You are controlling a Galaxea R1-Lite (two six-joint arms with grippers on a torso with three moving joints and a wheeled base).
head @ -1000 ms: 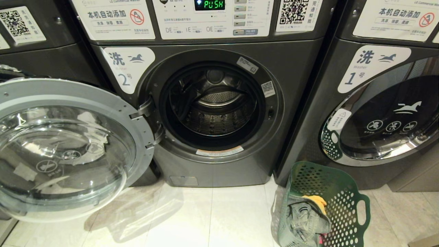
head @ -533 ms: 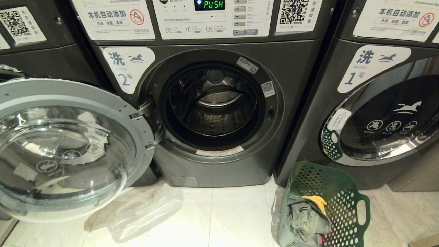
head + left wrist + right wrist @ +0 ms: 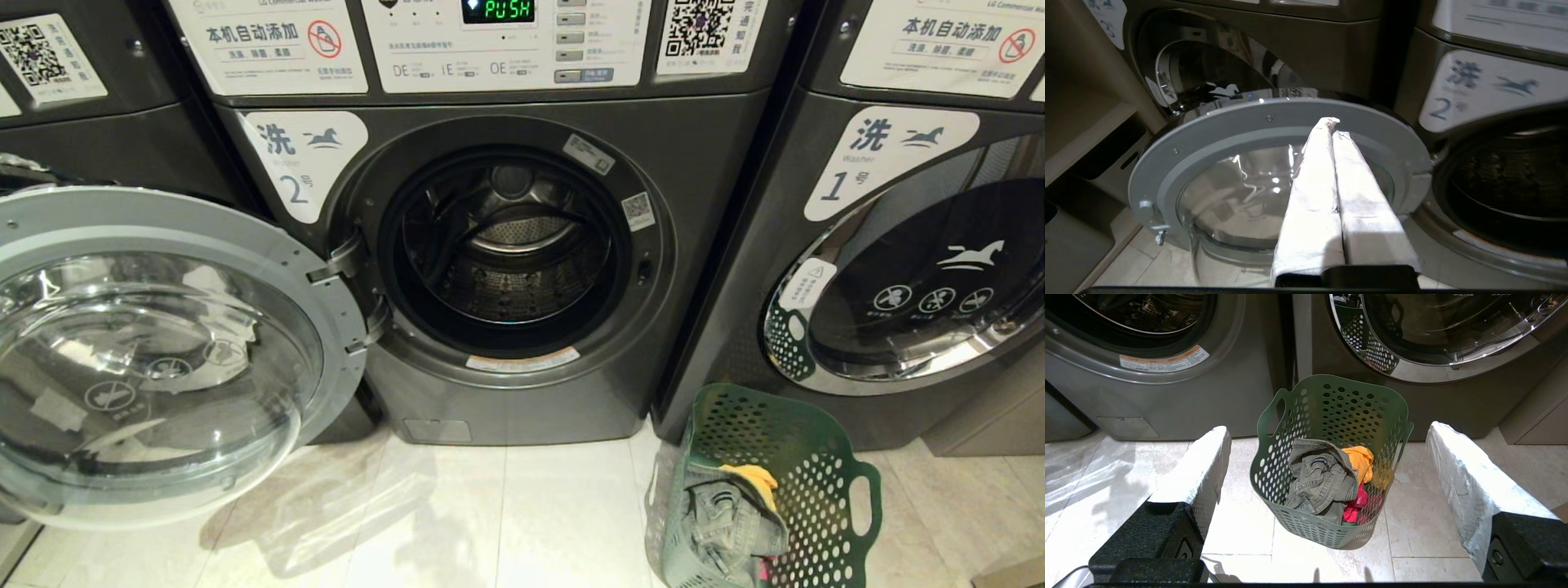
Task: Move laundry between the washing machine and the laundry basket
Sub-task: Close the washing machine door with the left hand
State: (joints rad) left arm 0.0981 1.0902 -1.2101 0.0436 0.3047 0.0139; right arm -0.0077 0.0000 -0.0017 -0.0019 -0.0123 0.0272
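The washing machine (image 3: 522,408) marked 2 stands in the middle with its round glass door (image 3: 163,237) swung wide open to the left. Nothing shows in its drum (image 3: 506,253). The green laundry basket (image 3: 824,482) stands on the floor to the right and holds the laundry: grey-green jeans (image 3: 1318,477), a yellow-orange garment (image 3: 1361,459) and a red one (image 3: 1355,504). My left gripper (image 3: 1333,124) is shut and empty in front of the open door's rim (image 3: 1208,134). My right gripper (image 3: 1327,428) hangs open above and before the basket (image 3: 1339,400). Neither gripper shows in the head view.
A like washer marked 1 (image 3: 898,286), door closed, stands right behind the basket. Another washer (image 3: 98,139) stands at the far left behind the open door. Pale floor tiles (image 3: 506,523) lie in front of the machines. A wooden shelf unit (image 3: 1081,122) stands left of the door.
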